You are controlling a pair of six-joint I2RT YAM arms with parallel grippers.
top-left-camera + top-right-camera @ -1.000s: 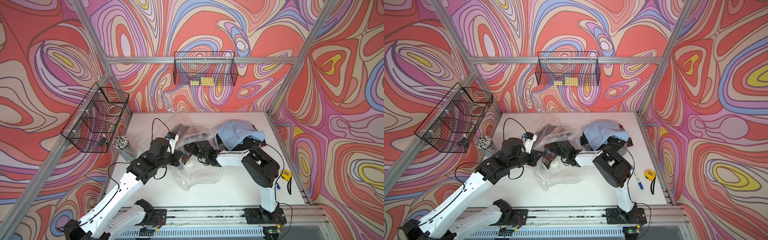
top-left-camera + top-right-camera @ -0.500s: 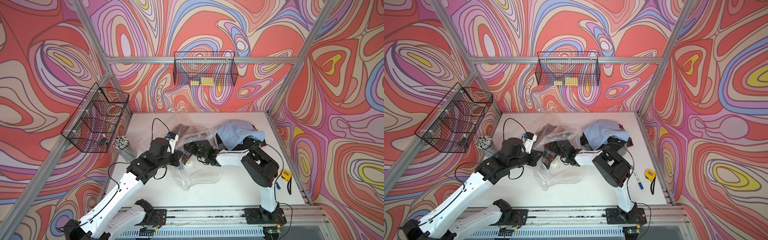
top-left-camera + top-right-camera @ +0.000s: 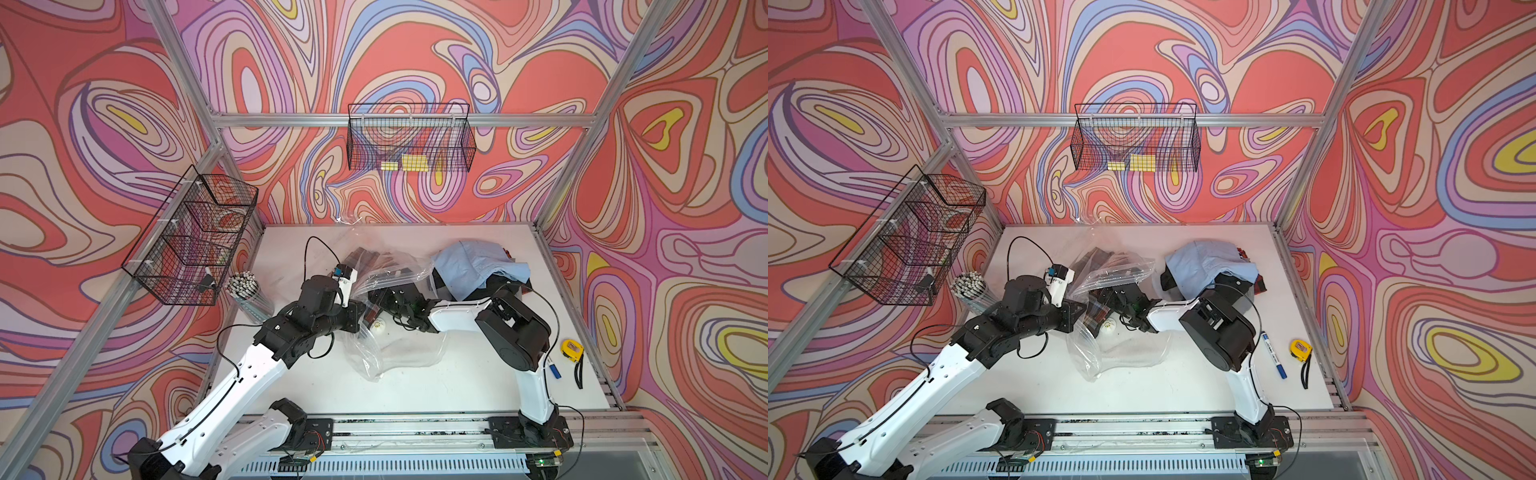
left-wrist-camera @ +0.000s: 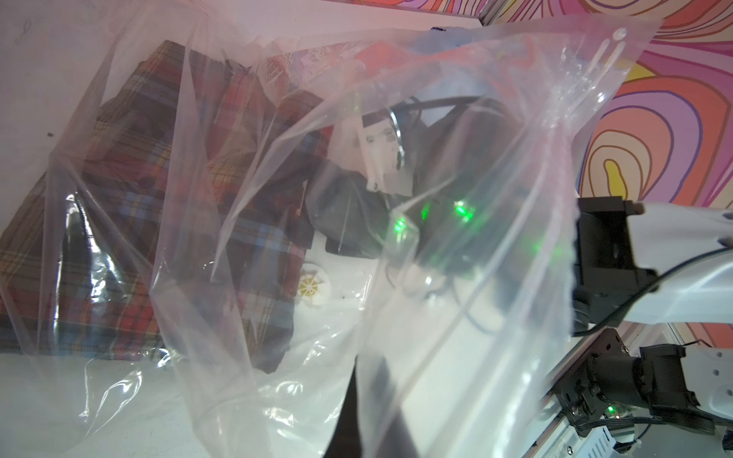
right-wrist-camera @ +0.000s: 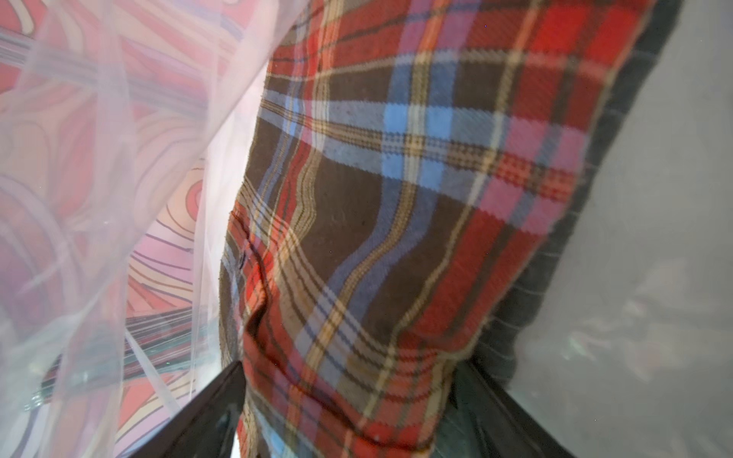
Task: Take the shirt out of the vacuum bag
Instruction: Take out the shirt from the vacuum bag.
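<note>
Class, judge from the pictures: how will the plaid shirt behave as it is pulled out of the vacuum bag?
Probably floppy: the plaid shirt creases and sags between the right gripper's fingers. It will likely trail and stretch out rather than lift whole. Its woven cloth may drag on the crumpled vacuum bag, tugging the film along.

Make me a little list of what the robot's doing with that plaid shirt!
shirt: plaid shirt, inside the vacuum bag
left gripper: shut, pinching the bag's plastic
right gripper: inside the bag, jaws wide, shirt between them
valve: white, round, beside the shirt
nearby: light blue shirt lying outside the bag
</note>
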